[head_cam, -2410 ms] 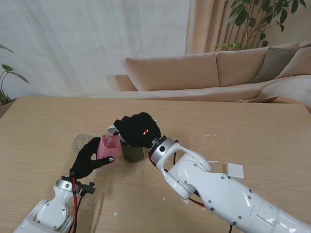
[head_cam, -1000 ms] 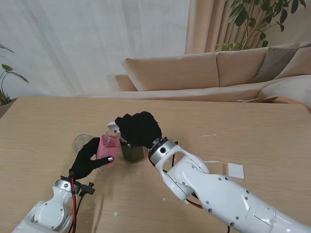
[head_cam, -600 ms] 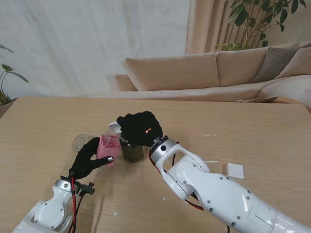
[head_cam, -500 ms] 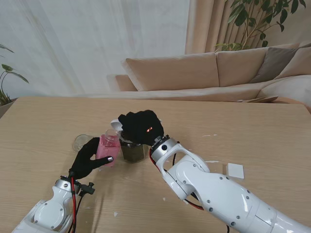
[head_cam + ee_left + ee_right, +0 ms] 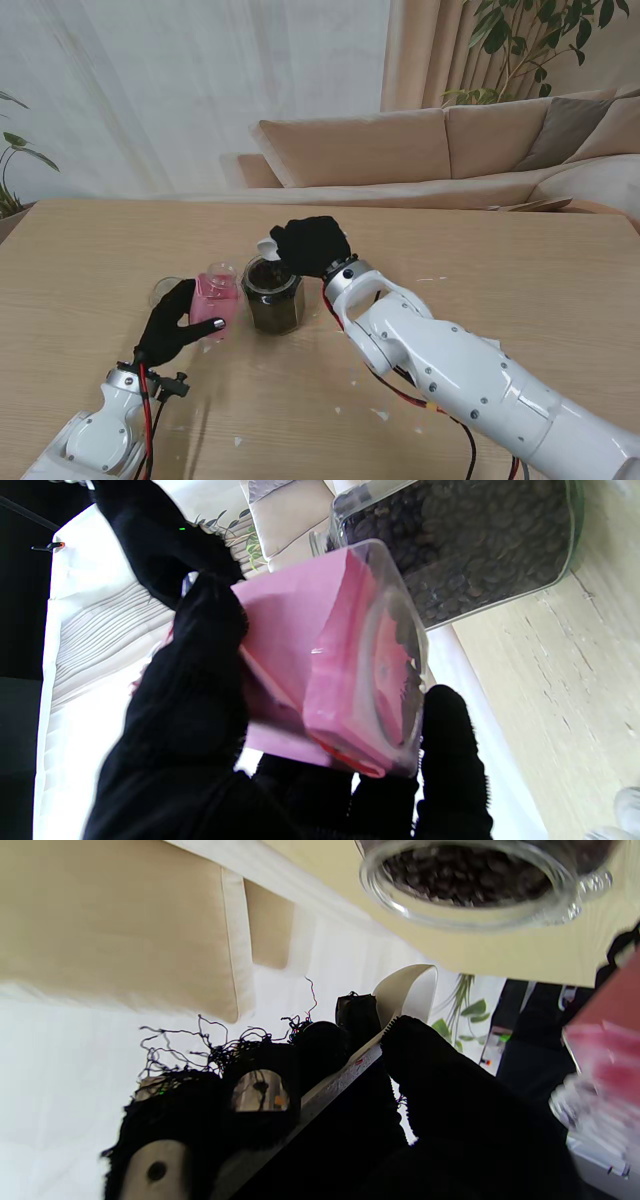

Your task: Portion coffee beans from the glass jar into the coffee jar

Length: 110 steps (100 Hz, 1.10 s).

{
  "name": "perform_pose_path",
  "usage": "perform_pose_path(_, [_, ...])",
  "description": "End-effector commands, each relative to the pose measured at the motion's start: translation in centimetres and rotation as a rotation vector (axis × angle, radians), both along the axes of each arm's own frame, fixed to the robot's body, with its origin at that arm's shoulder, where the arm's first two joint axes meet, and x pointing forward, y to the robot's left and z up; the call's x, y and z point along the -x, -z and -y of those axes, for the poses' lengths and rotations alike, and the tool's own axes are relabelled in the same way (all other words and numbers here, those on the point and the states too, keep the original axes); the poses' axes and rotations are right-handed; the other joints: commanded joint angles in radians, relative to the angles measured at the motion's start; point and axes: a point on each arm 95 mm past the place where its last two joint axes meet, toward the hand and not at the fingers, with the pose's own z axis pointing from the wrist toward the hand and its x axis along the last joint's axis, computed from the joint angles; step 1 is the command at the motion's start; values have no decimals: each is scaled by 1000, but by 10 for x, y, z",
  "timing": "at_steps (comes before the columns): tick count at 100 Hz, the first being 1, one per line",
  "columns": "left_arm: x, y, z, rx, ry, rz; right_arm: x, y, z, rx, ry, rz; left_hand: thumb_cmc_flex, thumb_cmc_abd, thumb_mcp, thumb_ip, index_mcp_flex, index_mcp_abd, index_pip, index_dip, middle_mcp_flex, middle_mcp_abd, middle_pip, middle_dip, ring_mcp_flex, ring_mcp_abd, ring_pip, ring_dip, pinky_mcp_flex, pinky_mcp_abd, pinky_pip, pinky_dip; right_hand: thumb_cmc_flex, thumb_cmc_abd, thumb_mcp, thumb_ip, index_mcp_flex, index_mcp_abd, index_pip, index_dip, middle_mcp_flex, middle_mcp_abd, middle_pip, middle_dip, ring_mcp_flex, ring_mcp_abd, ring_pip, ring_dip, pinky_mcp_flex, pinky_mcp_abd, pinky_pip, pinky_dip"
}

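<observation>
Both hands grip: left hand (image 5: 172, 325) holds the pink coffee jar (image 5: 213, 303); right hand (image 5: 312, 246) holds a white scoop (image 5: 268, 247) over the glass jar (image 5: 273, 295).

Glass jar (image 5: 272, 295) mouth unobstructed

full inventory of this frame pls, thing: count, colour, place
glass jar: 1, clear, full of dark beans, open, table centre
coffee jar: 1, clear with pink label, left of the glass jar, in left hand
scoop: 1, white, over the glass jar's far rim, in right hand
lid: 1, clear, round, on table left of the coffee jar
white square: 1, on table, right side
table: 1, light wood
sofa: 1, beige, behind table
left hand: black glove
right hand: black glove
</observation>
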Motion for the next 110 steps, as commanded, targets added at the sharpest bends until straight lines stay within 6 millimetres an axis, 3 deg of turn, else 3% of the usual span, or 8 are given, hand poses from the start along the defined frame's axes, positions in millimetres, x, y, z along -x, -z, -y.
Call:
perform_pose_path(1, [3, -1, 3, 2, 13, 10, -7, 4, -1, 33, -1, -20, 243, 193, 331, 28, 85, -191, 236, 64, 108, -145, 187, 94, 11, -23, 1, 20, -4, -14, -10, 8, 45, 19, 15, 3, 19, -22, 16, 4, 25, -31, 30, 14, 10, 16, 30, 2, 35, -90, 293, 12])
perform_pose_path(33, [3, -3, -2, 11, 4, 24, -25, 25, -9, 112, -33, -38, 243, 192, 332, 28, 86, -190, 235, 64, 108, -143, 187, 94, 12, -22, 1, 20, -3, -12, -11, 8, 43, 18, 15, 4, 18, -25, 17, 4, 26, -36, 31, 13, 13, 9, 30, 1, 39, -97, 291, 11])
perform_pose_path(71, [2, -2, -1, 7, 12, 20, -28, 32, -12, 204, -60, -116, 243, 192, 332, 28, 86, -189, 234, 64, 109, -143, 187, 94, 11, -22, 1, 19, -3, -11, -12, 9, 42, 21, 11, 6, 16, -32, 15, 2, 24, -38, 30, 13, 12, 7, 29, 1, 40, -100, 291, 10])
perform_pose_path(110, [2, -2, -1, 4, 13, 19, -31, 28, -10, 57, 6, -406, 243, 191, 332, 28, 86, -191, 234, 64, 109, -144, 187, 94, 13, -22, 1, 19, -3, -11, -12, 10, 48, 17, 10, 10, 18, -23, 13, 5, 24, -29, 30, 15, 10, 11, 36, 5, 37, -102, 297, 13])
